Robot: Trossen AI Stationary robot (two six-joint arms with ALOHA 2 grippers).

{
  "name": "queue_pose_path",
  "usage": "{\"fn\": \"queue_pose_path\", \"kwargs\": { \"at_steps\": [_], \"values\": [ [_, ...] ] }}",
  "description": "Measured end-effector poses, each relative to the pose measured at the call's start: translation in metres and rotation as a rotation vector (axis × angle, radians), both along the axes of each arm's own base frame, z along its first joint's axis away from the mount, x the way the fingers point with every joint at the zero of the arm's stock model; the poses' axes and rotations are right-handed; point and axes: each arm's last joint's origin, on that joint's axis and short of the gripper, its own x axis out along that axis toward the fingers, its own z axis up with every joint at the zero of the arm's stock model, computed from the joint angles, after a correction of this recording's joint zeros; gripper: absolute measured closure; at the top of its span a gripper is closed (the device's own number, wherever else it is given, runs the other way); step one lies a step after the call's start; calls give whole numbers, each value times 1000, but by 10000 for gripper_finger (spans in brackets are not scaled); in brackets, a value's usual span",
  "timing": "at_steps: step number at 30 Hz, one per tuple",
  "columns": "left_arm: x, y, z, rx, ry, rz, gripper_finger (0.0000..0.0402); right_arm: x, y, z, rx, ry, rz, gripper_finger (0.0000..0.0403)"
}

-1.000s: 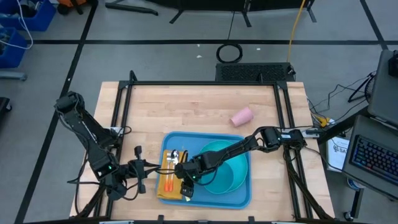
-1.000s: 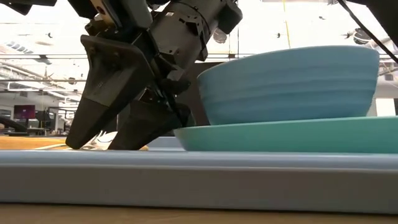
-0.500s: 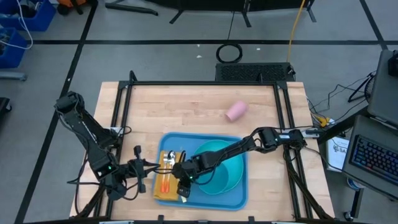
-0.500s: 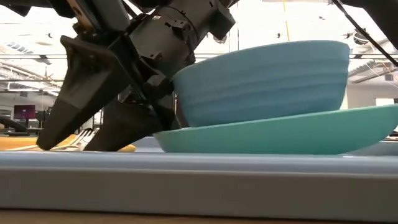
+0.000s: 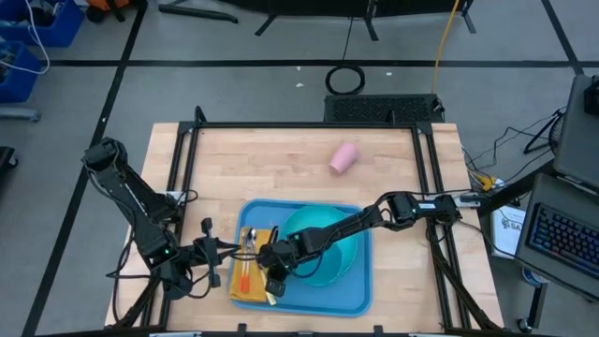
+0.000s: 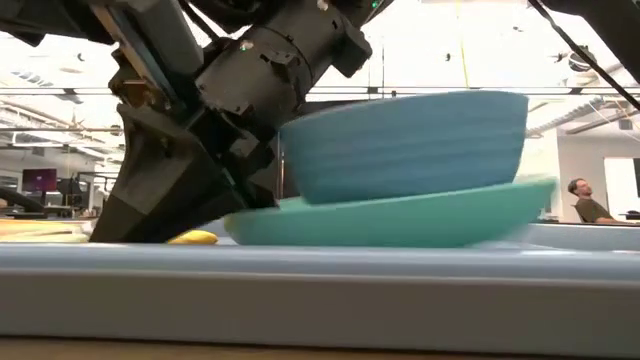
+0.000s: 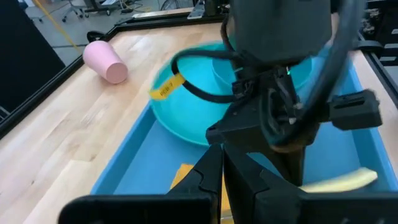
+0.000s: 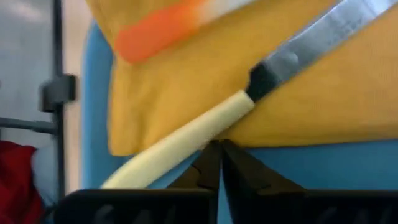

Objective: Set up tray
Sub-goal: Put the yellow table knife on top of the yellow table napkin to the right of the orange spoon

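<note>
The light-blue tray [image 5: 356, 301] lies at the table's near middle. It carries a turquoise plate [image 5: 329, 267] with a blue bowl [image 6: 400, 145] on it. At its left lies a yellow napkin [image 5: 245, 285] with cutlery on top. A knife [image 8: 292, 59] rests its blade on the napkin, and its pale-yellow handle [image 8: 180, 146] runs off the napkin's edge onto the tray floor. My right gripper [image 8: 214, 152] is shut, its tips right at that handle. My left gripper [image 5: 223, 255] is shut and hovers at the tray's left rim. My right gripper comes slanting down from the table's right. Its shut fingertips [image 8: 208, 158] stand against the side of the knife's handle [image 8: 202, 138], about halfway along it. I cannot tell whether they touch it. The knife lies flat.
A pink cup [image 5: 343, 157] lies on its side on the bare wood beyond the tray. A black frame [image 5: 187, 150] borders the table on its left, right and far sides. A person sits in the room beyond, seen in the low view.
My right gripper has shut and has shifted a little toward the table's left and near edges. The tray has slid toward the left edge with the plate and bowl, and the plate tipped for a moment. The pink cup has rolled toward the far left.
</note>
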Motion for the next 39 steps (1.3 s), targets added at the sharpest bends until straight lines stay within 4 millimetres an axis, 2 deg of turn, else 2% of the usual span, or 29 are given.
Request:
{"fn": "queue_pose_path", "kwargs": {
  "at_steps": [8, 14, 19, 25, 31, 36, 39],
  "values": [
    [-6, -5, 0, -26, -12, -15, 382, 2, 0, 1, 20, -24, 26, 400],
    [-7, -5, 1, -46, -48, 13, 382, 1, 7, 23, -19, -138, 115, 391],
    [0, -1, 0, -43, 5, 1, 382, -2, 17, 50, -54, -255, 172, 362],
    [14, 4, 4, -129, -23, 39, 382, -11, 24, 62, -93, -267, 198, 299],
    [30, 4, 4, -119, 152, -267, 382, -33, 35, 77, -77, -296, 300, 241],
    [44, 2, 1, -157, 180, -412, 373, -64, 42, 91, -89, -416, 289, 228],
    [52, -2, -7, -113, 186, -451, 345, -89, 40, 103, -63, -532, 242, 229]
  ]
}}
